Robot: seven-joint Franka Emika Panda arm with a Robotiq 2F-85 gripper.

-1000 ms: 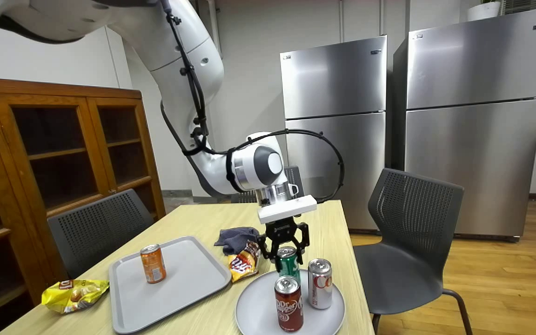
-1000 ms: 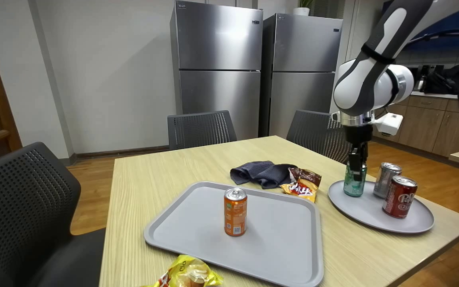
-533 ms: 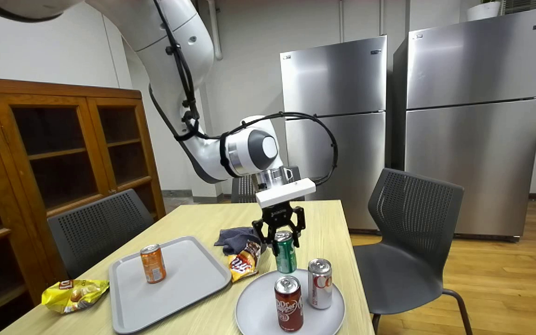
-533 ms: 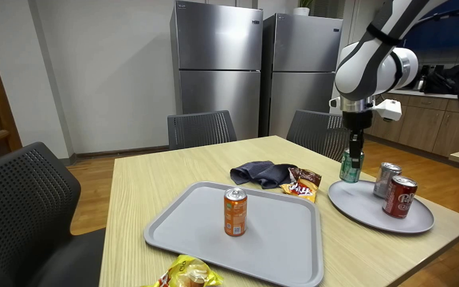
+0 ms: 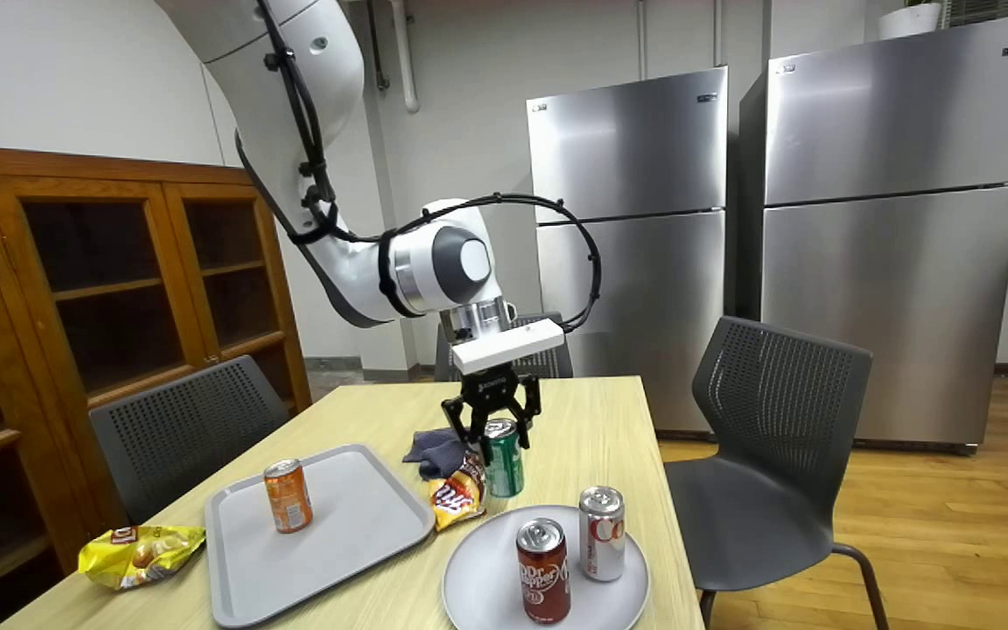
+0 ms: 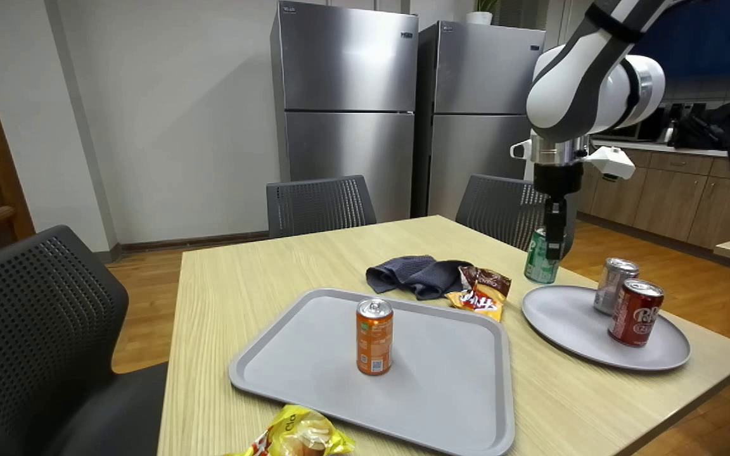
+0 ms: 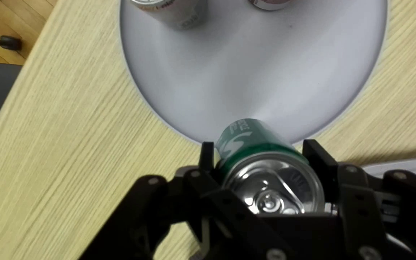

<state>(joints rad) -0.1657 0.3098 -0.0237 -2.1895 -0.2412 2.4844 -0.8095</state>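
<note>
My gripper (image 5: 504,444) is shut on a green soda can (image 5: 505,472), one finger on each side near its top. In the wrist view the can (image 7: 253,139) tilts between the fingers, silver lid toward the camera, in front of the plate's rim. In an exterior view the can (image 6: 540,263) hangs slightly tilted beside the round grey plate (image 6: 568,339), apparently above the table. A dark red Dr Pepper can (image 5: 542,573) and a silver Coke can (image 5: 602,535) stand on the plate. The can's lower part is partly hidden by the chip bag in neither exterior view.
A grey rectangular tray (image 6: 441,380) holds an upright orange can (image 6: 374,339). An orange-brown chip bag (image 6: 480,294) and a dark cloth (image 6: 416,275) lie between tray and gripper. A yellow bag (image 5: 141,556) lies beside the tray. Chairs (image 5: 766,455) stand round the table.
The green can has been lifted off the plate and carried with the gripper away from the two other cans, past the plate's rim toward the cloth and chip bag. The other objects have not moved.
</note>
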